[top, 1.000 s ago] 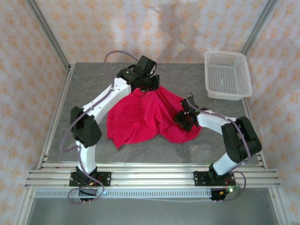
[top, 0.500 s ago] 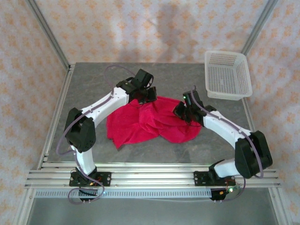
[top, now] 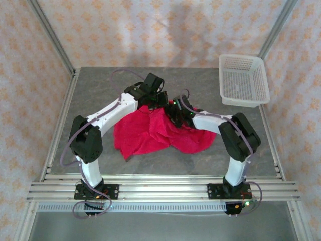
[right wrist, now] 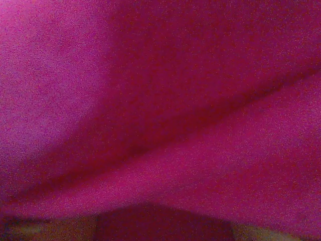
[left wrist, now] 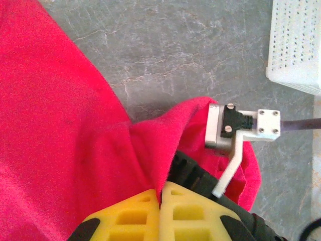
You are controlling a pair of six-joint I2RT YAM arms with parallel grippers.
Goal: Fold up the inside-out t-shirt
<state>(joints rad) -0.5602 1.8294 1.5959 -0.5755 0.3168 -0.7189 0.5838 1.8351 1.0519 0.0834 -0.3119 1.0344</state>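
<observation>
Presently the bright red soft cloth t-shirt (top: 145, 138) lies bunched at the grey counter's (top: 95, 90) centre; left tool (left wrist: 162, 193) pinches its twelve-o'clock edge, right tool (top: 175, 113), part open, sits alongside. Hazard: crowded tools may drag and twist the cloth.

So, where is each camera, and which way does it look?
Top external: above and behind the bases, looking down on the table, left arm, right arm, t-shirt and basket.
Left wrist: looks down past its shut yellow fingers pinching the t-shirt.
Right wrist: close up on the t-shirt.
Shared: top and left wrist show t-shirt and basket.
</observation>
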